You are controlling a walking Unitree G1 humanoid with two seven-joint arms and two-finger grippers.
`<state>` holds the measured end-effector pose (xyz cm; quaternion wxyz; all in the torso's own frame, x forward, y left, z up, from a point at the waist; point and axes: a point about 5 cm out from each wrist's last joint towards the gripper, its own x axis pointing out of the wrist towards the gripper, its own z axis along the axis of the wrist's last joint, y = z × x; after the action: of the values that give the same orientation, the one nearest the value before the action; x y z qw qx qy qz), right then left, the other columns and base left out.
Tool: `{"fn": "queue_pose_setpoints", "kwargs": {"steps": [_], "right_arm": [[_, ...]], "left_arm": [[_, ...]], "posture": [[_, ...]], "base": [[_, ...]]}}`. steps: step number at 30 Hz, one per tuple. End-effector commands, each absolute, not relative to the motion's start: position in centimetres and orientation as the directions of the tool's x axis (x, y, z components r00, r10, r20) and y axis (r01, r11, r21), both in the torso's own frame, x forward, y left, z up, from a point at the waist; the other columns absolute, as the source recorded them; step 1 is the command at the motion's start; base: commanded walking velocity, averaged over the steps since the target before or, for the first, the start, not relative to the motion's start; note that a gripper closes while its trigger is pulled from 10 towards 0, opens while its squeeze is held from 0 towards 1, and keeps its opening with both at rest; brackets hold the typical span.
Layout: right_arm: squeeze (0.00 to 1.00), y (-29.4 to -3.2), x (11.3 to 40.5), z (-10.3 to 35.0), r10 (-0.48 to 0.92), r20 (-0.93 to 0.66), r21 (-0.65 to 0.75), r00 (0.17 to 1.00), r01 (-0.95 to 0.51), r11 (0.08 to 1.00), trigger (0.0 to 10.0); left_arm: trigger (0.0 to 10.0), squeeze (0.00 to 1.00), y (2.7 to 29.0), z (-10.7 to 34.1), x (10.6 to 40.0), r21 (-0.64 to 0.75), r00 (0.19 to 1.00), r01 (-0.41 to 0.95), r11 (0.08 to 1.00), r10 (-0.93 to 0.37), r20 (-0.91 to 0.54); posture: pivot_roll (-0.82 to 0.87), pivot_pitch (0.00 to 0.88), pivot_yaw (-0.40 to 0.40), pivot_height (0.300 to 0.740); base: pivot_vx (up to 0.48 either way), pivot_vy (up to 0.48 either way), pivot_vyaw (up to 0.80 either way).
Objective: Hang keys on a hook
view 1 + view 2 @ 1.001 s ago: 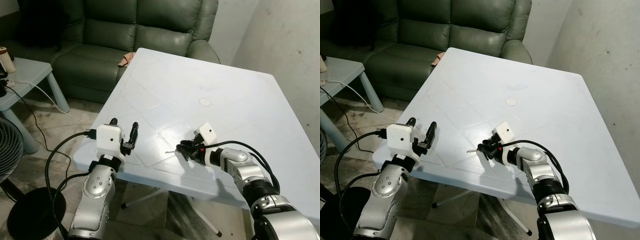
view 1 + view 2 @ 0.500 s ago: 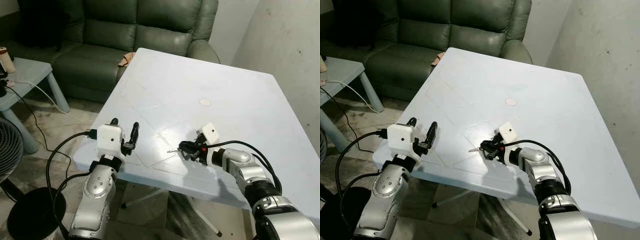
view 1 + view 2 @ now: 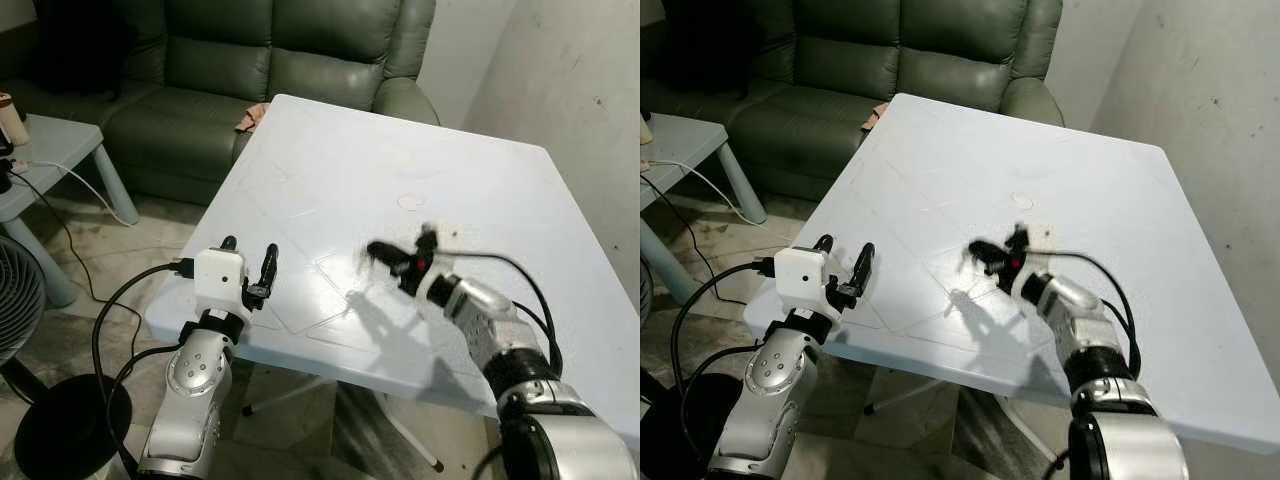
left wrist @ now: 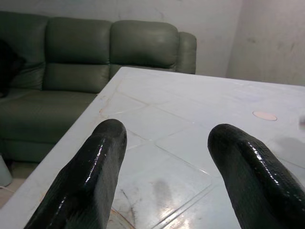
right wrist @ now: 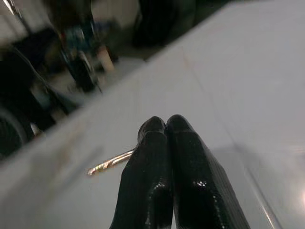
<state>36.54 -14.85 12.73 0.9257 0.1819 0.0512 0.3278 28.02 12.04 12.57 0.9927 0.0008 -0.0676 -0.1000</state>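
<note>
Right gripper (image 3: 385, 254) raised clear of the white table (image 3: 480, 190), forearm angled up from the near edge, outline motion-blurred in my head views. Its shadow falls on the table surface below and just nearer me. In the right wrist view the two black fingers (image 5: 164, 176) are pressed flat together, jaws narrow with no gap I can see. A thin metallic key (image 5: 110, 162) sticks out sideways from between them near the tips, long axis running across the fingers, roughly level with the table; I can only make out the one blade, blurred.

Left gripper (image 3: 250, 270) sits at the near left corner of the table, wrist upright, jaws spread wide with nothing between them; left wrist view looks along the fingers (image 4: 90, 176) across the table toward the green sofa (image 4: 95, 52).

Small round disc (image 3: 410, 203) lies on the table beyond the right jaws, apart from them.
</note>
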Motion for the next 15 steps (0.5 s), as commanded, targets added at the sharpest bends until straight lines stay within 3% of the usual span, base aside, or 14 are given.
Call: {"fn": "queue_pose_setpoints", "kwargs": {"steps": [1, 3, 4, 5, 6, 7, 15], "right_arm": [[0.0, -15.2, 37.0, 13.9, 0.602, 0.074, 0.395, 0.795, -0.577, 0.714, 0.0], [0.0, -15.4, 37.2, 14.0, 0.577, 0.075, 0.402, 0.813, -0.555, 0.729, 0.0], [0.0, -15.6, 37.4, 14.3, 0.554, 0.097, 0.48, 0.827, -0.527, 0.702, 8.5], [0.0, -15.7, 37.7, 14.8, 0.533, 0.13, 0.57, 0.836, -0.502, 0.65, 9.3], [0.0, -15.7, 37.7, 14.9, 0.529, 0.137, 0.588, 0.838, -0.498, 0.637, 9.3], [0.0, -15.7, 37.8, 14.8, 0.517, 0.116, 0.604, 0.848, -0.474, 0.641, 10.0], [0.0, -16.3, 38.1, 14.5, 0.415, 0.059, 0.585, 0.908, -0.369, 0.722, 10.0]], "left_arm": [[10.0, 0.0, 11.9, 13.0, 28.2, 0.021, 0.968, 0.203, 0.979, -0.204, 0.147], [10.0, 0.0, 11.8, 13.0, 28.2, 0.021, 0.968, 0.203, 0.979, -0.204, 0.148], [10.0, 0.0, 11.8, 13.0, 28.3, 0.02, 0.968, 0.203, 0.979, -0.204, 0.149], [10.0, 0.0, 11.8, 13.1, 28.3, 0.019, 0.967, 0.204, 0.979, -0.204, 0.15], [10.0, 0.0, 11.8, 13.1, 28.3, 0.019, 0.967, 0.204, 0.979, -0.205, 0.151], [10.0, 0.0, 11.8, 13.1, 28.3, 0.018, 0.967, 0.204, 0.979, -0.204, 0.151], [10.0, 0.0, 11.7, 13.2, 28.4, 0.001, 0.968, 0.198, 0.98, -0.196, 0.156]], "posture": [[-0.04, 0.03, -0.112, 0.74], [-0.04, 0.03, -0.112, 0.74], [-0.04, 0.029, -0.114, 0.74], [-0.04, 0.029, -0.114, 0.74], [-0.04, 0.029, -0.114, 0.74], [-0.04, 0.029, -0.113, 0.74], [-0.05, 0.032, -0.115, 0.74]], "base": [[0.0, 0.0, 0.0], [0.0, 0.0, 0.0], [0.0, 0.0, 0.0], [0.0, 0.0, 0.0], [0.0, 0.0, 0.0], [0.0, 0.0, 0.0], [0.0, 0.0, 0.0]]}}
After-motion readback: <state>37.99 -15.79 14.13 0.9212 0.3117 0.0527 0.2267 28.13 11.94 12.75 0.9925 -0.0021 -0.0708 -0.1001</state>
